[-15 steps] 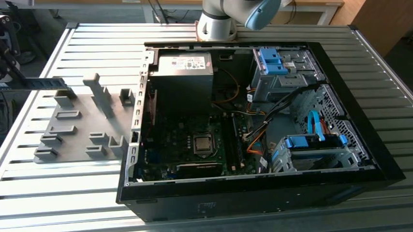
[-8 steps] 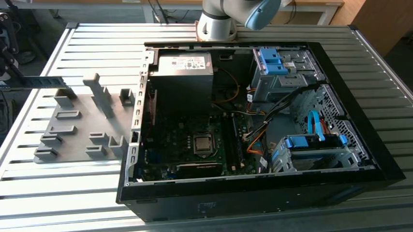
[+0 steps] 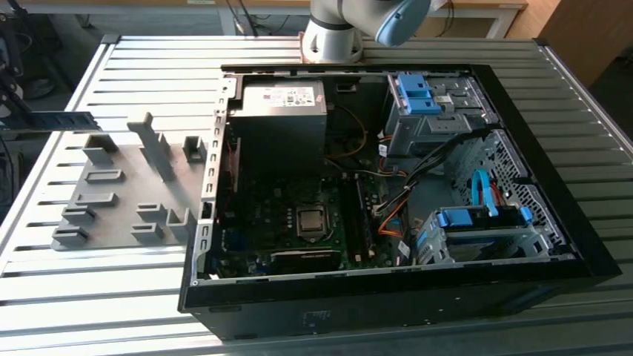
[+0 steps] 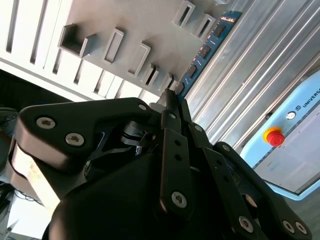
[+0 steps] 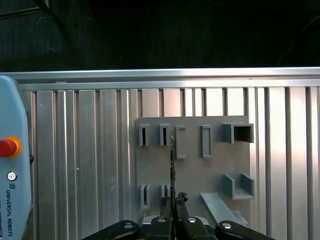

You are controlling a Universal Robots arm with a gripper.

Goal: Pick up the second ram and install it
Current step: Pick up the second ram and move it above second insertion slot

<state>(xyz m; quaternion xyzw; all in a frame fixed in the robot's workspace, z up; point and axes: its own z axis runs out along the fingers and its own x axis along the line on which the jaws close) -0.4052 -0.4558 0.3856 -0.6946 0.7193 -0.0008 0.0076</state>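
Note:
The second ram (image 3: 58,121) is a thin blue stick with dark chips, hanging above the table at the exterior view's left, over the near end of the grey holder plate (image 3: 129,185). In the second wrist view my gripper (image 4: 172,98) is shut on one end of the ram (image 4: 205,50), which juts out past the fingertips. The first wrist view shows the ram (image 5: 172,160) edge-on above the holder plate (image 5: 192,170), rising from my gripper (image 5: 173,201).
The open computer case (image 3: 554,222) lies on the slatted metal table (image 3: 118,311), with its motherboard (image 3: 296,222) and power supply (image 3: 282,111) exposed. A teach pendant (image 5: 10,165) with a red stop button lies off the near end of the holder plate. The arm's base (image 3: 331,37) stands behind the case.

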